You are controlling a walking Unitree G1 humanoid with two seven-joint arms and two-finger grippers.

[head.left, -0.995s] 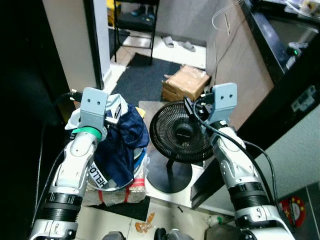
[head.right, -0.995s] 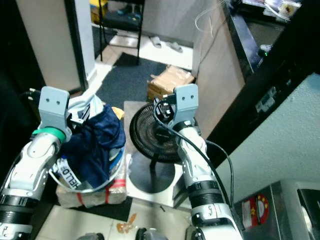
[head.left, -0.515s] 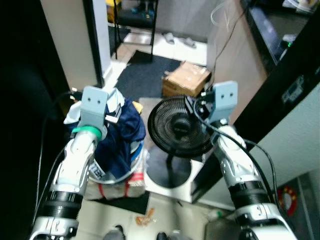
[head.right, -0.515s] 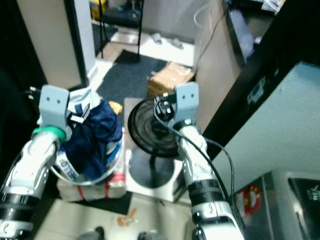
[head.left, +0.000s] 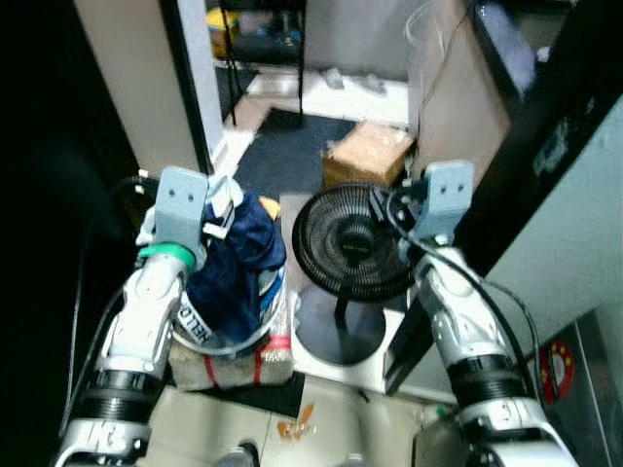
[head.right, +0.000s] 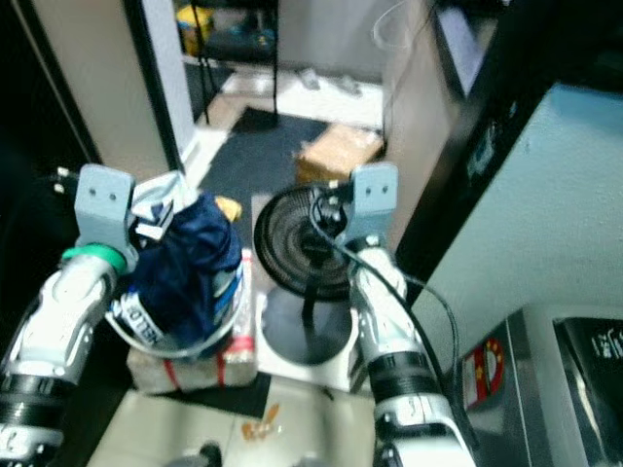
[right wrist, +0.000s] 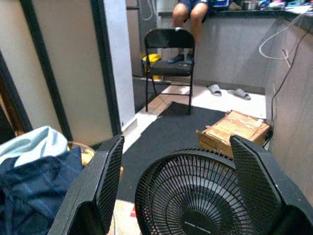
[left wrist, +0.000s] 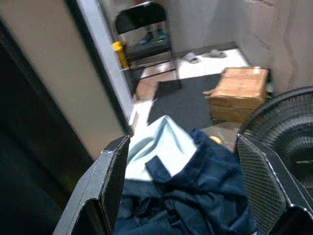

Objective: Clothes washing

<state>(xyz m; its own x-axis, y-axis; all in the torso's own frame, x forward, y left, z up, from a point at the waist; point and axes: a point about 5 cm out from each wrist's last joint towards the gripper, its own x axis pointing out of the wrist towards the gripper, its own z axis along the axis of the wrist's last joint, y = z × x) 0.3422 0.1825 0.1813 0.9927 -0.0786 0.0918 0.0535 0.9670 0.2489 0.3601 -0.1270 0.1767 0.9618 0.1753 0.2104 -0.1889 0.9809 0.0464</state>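
Left eye view: left gripper [head.left: 216, 209] sits centre-left, raised over the laundry basket [head.left: 255, 336]; fingers hidden behind the wrist block, so can't tell their spread here; right gripper [head.left: 394, 209] centre-right, level w/ the top of the black floor fan [head.left: 350, 255]. Basket, lower left of centre, is heaped w/ navy clothes [head.left: 234, 272] and rests on a wrapped bundle [head.left: 229, 368] w/ red straps; a white band on the clothes reads "HELLO" in part. Cardboard box [head.left: 370, 154] above the fan on the dark mat [head.left: 282, 146]. Vs 1 s ago the whole scene has slid and blurred, so the camera moved; both arms have shifted too.

Right eye view: same layout; red round sticker [head.right: 487, 365] lower right, text unreadable.

Left wrist view: jaws wide apart, holding nothing; light-blue garment [left wrist: 159, 147] and navy clothes lie between and beyond them.

Right wrist view: jaws wide apart, nothing held; fan grille between them; folding chair [right wrist: 168, 51] and a person's legs [right wrist: 190, 12] at the top.
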